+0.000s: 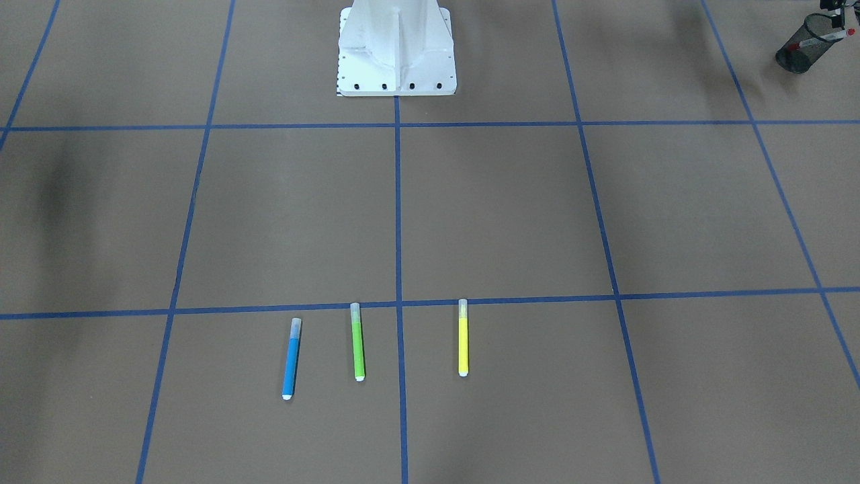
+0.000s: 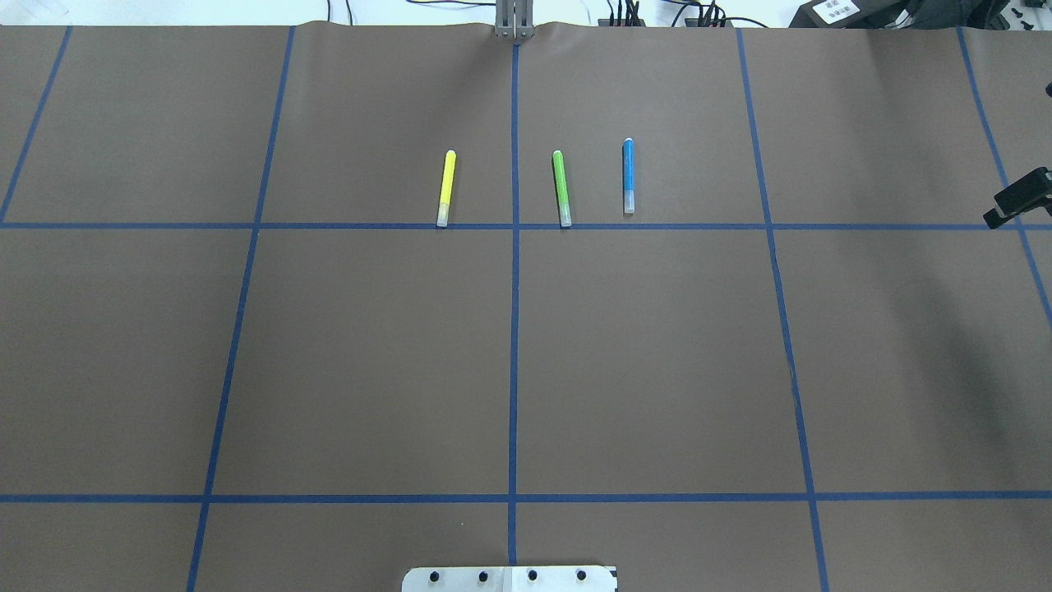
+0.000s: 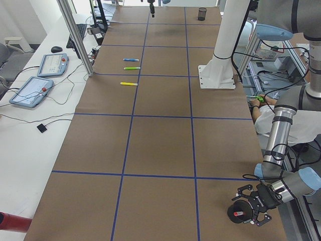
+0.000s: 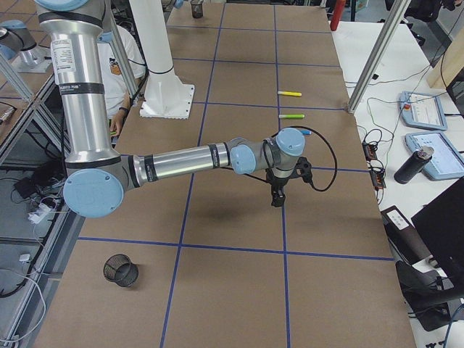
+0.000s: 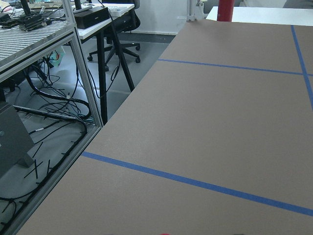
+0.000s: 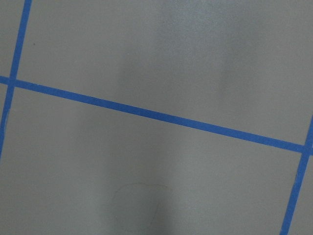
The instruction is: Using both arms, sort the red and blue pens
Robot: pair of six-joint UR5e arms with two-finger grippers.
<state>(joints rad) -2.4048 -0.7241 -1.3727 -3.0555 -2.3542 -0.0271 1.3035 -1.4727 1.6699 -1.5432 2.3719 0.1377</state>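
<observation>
The blue pen lies flat on the brown table beside a green highlighter and a yellow one. The red pen leans inside a black mesh cup at the table's left end. My left gripper hovers just over that cup; only a sliver of it shows in the front view, but it is open. My right gripper points down over bare table, right of the blue pen; it is open.
A second black mesh cup stands near the table's right end. The white robot base sits mid-table at the robot's edge. A red cylinder stands off the left end. A person sits behind the base.
</observation>
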